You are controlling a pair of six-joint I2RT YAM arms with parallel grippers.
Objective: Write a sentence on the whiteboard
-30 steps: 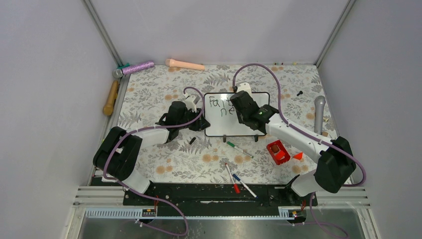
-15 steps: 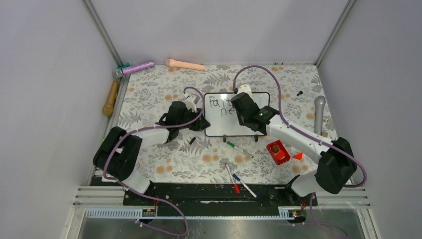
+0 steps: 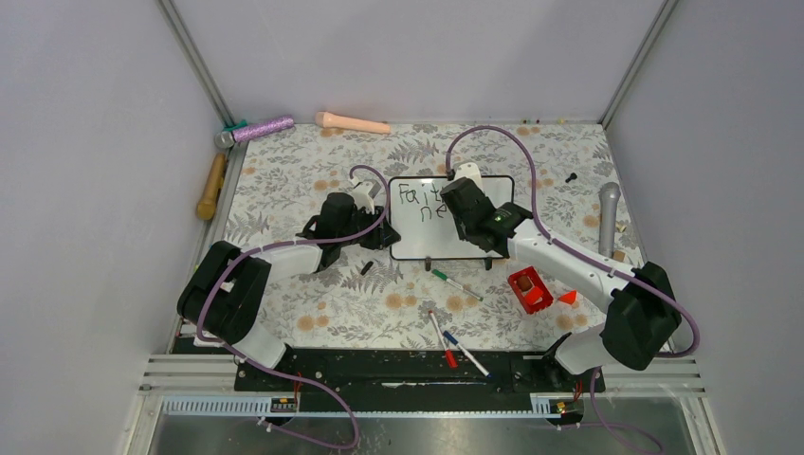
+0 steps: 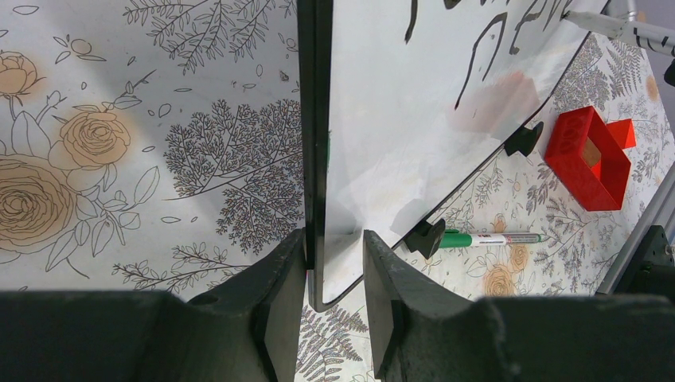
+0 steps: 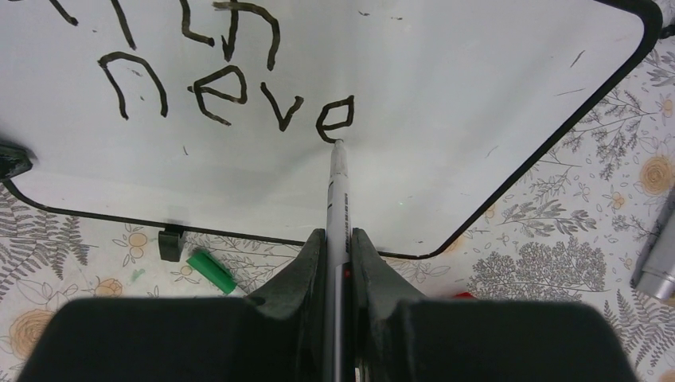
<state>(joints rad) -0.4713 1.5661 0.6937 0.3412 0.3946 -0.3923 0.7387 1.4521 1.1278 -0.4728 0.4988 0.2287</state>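
Note:
The whiteboard (image 3: 417,239) stands tilted on its black feet in the middle of the floral table. My left gripper (image 3: 383,234) is shut on its left edge near the lower corner, with one finger on the black frame and one on the white face (image 4: 398,143). The sentence (image 5: 231,99) reads "neve" on its second line, below part of a first line. My right gripper (image 5: 340,235) is shut on a white marker (image 5: 338,191), whose tip touches the board (image 5: 493,72) at the bottom of the last "e". From above, the right gripper (image 3: 465,210) hides the board's right half.
A green marker (image 3: 457,283) and a red box (image 3: 529,289) lie just in front of the board. Red (image 3: 443,339) and blue (image 3: 465,353) markers lie nearer the bases. A grey microphone (image 3: 608,216) lies at the right. A pink roller (image 3: 351,122), a purple microphone (image 3: 256,129) and a wooden handle (image 3: 210,187) lie at the back left.
The right arm has shifted very slightly with the marker on the board. The left arm and the board have not moved.

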